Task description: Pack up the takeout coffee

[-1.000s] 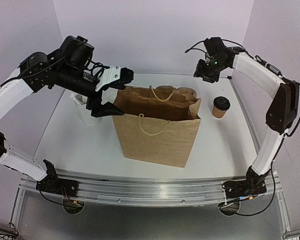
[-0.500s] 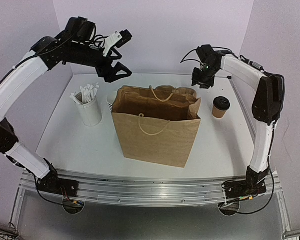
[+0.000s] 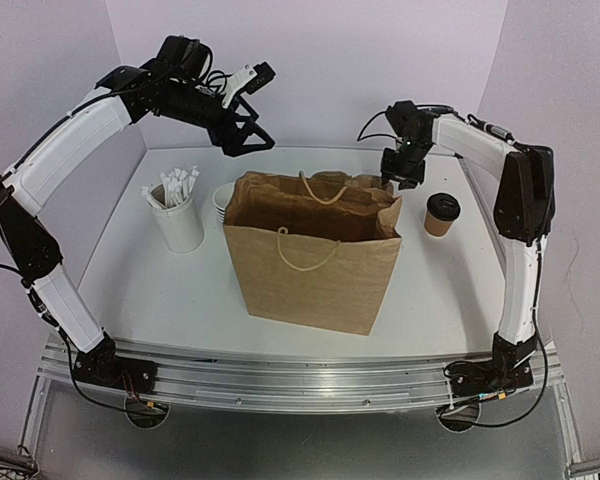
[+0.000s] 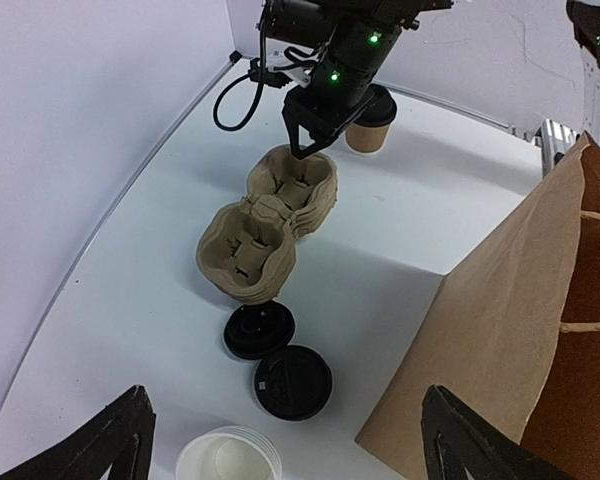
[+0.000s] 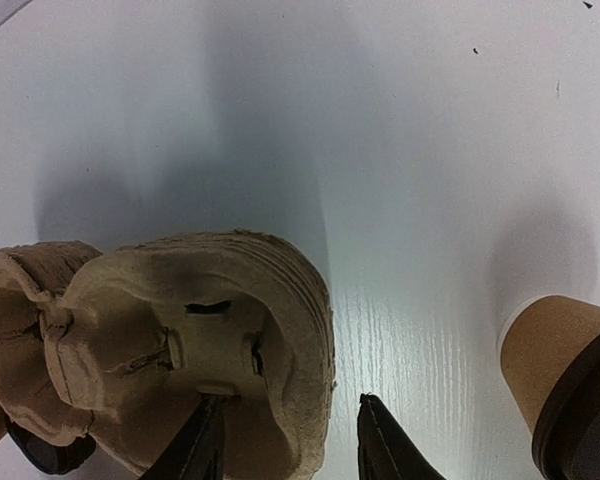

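Bag (image 3: 315,265) stands beside coffee cup (image 3: 441,214), pulp trays (image 4: 270,215) behind.

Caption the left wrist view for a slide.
Right gripper at stacked moulded pulp cup carriers, lidded brown paper cup behind, brown paper bag beside.

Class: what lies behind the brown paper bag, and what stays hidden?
Behind the bag, the left wrist view shows stacked pulp cup carriers, two black lids and lidless cups. From above, the bag covers most of them.
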{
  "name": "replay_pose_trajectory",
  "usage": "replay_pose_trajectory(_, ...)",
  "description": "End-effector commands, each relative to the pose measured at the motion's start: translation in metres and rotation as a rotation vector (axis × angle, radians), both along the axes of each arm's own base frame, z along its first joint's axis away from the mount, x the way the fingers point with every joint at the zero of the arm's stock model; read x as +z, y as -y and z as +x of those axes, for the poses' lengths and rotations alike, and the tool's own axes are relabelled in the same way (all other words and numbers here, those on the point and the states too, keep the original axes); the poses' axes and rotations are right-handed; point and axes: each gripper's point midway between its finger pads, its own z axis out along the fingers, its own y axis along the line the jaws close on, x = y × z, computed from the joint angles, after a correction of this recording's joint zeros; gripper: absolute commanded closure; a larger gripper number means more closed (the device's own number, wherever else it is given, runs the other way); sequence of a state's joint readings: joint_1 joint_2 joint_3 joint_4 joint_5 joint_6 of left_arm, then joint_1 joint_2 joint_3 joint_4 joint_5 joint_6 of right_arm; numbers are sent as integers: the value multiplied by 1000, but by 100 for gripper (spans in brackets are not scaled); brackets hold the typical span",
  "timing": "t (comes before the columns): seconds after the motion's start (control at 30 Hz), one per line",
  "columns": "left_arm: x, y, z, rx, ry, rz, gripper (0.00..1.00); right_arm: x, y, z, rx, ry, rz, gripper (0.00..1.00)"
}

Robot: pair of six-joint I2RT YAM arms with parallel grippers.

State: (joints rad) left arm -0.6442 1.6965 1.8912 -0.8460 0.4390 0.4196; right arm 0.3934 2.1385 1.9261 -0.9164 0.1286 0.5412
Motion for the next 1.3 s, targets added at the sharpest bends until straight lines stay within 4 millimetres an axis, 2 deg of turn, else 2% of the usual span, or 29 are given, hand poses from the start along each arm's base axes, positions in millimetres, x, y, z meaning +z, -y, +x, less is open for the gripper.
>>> replay_pose_trajectory(0.0,16,17,-6,-110,-36,-92,9,40,-8,8,23,93,2,59)
replay_pose_trajectory(0.13,5,29,-15,-213,-131,-75,11,53,-13,3,23,118,14,56)
replay_pose_trajectory(0.27,-8,34,-13,-250,-187,-33,13,59,-38,1,76,125,77,51)
replay_pose_trajectory(0.37,-9,34,-20,-285,-219,-24,14,62,-46,3,86,126,106,50)
replay_pose_trajectory(0.43,-4,29,-22,-287,-228,-38,15,64,-49,4,87,129,117,50)
replay_pose_trajectory(0.53,25,15,-11,-261,-221,-140,14,64,-52,4,90,128,130,49)
replay_pose_trajectory(0.6,37,8,-22,-306,-174,-145,12,61,-53,3,91,121,134,49)
replay_pose_trajectory(0.67,40,5,-35,-341,-166,-132,10,59,-53,2,88,115,133,48)
replay_pose_trajectory(0.77,30,4,-56,-389,-200,-78,7,56,-53,2,84,111,130,46)
replay_pose_trajectory(0.93,7,4,-71,-441,-177,21,6,56,-55,1,92,114,130,45)
replay_pose_trajectory(1.13,-17,15,-74,-444,-138,100,10,58,-58,-5,97,113,127,45)
replay_pose_trajectory(1.2,-32,18,-67,-408,-105,157,14,57,-58,-7,99,110,124,45)
replay_pose_trajectory(1.27,-47,23,-73,-423,-70,218,18,56,-57,-10,101,107,121,45)
